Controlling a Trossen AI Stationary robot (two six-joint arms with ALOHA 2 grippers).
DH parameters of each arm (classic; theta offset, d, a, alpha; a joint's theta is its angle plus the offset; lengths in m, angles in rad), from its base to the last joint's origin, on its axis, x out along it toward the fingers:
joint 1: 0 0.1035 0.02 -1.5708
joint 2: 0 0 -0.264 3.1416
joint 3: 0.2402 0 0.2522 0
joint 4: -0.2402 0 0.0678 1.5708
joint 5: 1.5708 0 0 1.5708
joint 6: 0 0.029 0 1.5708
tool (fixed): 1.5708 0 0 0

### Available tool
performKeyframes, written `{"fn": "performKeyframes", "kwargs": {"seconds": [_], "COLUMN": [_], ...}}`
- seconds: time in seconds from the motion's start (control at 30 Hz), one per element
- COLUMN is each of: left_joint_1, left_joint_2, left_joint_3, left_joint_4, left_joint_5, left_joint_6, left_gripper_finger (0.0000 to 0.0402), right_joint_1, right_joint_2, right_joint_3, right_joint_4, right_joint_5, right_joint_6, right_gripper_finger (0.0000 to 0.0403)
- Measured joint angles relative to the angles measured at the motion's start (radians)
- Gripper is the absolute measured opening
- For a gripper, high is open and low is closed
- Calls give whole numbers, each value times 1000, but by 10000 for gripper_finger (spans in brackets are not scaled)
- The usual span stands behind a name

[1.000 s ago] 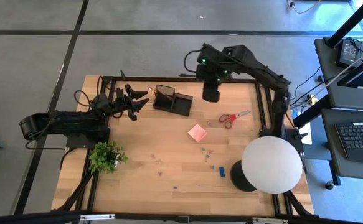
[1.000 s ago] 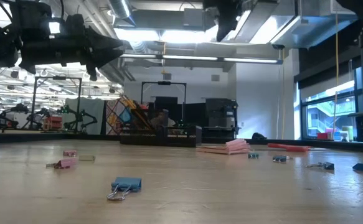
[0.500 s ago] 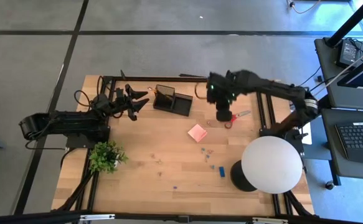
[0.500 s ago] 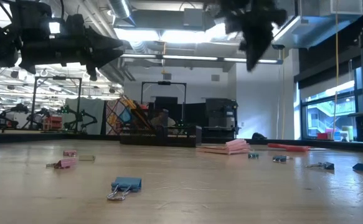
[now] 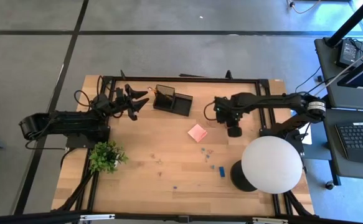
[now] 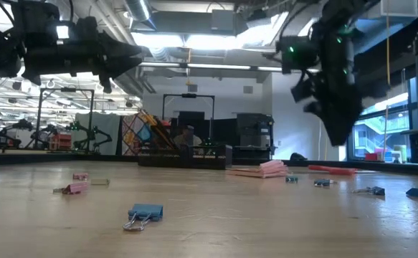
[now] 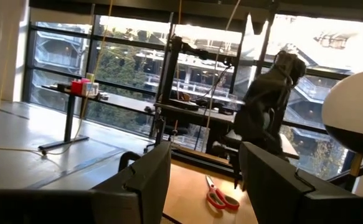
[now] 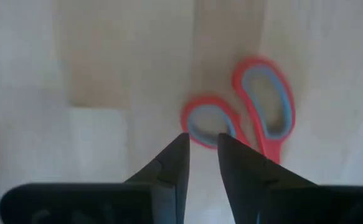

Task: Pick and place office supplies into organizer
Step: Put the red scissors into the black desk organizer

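Observation:
The red-handled scissors (image 8: 249, 115) lie flat on the wooden table, hidden under my right arm in the high view. My right gripper (image 8: 202, 146) hangs above their handle loops, pointing down, its fingers a narrow gap apart with nothing between them; it also shows in the high view (image 5: 234, 130). The black organizer (image 5: 172, 99) stands at the far middle with an orange-brown pencil (image 5: 166, 92) in its cup. The pink sticky-note pad (image 5: 197, 132) lies near the middle of the table. My left gripper (image 5: 136, 99) waits open and empty, left of the organizer.
Small clips (image 5: 206, 152) and a blue block (image 5: 221, 170) are scattered near the middle. A white globe lamp (image 5: 271, 163) stands at the near right and a green plant (image 5: 106, 155) at the near left. In the low view a blue clip (image 6: 144, 213) lies close.
My right gripper has come down a long way from high up beside the organizer, moving toward the table's right and near edges. It has tipped to point down and now hangs over the scissors. Its finger gap shows no change.

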Motion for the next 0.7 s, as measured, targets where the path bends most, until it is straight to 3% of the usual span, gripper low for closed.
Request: {"fn": "performKeyframes", "kwargs": {"seconds": [0.17, 0.3, 0.7], "left_joint_1": [0, 0, 0], "left_joint_2": [0, 0, 0], "left_joint_3": [0, 0, 0], "left_joint_4": [0, 0, -1], "left_joint_5": [-48, -54, -54], "left_joint_6": [0, -15, -25], "left_gripper_finger": [184, 184, 184], "right_joint_1": [0, 0, 0], "right_joint_2": [0, 0, 0], "right_joint_3": [-51, -53, -52], "right_joint_4": [15, 23, 88], "right_joint_5": [79, 81, 82], "right_joint_6": [6, -56, -158], "right_gripper_finger": [88, 98, 218]}}
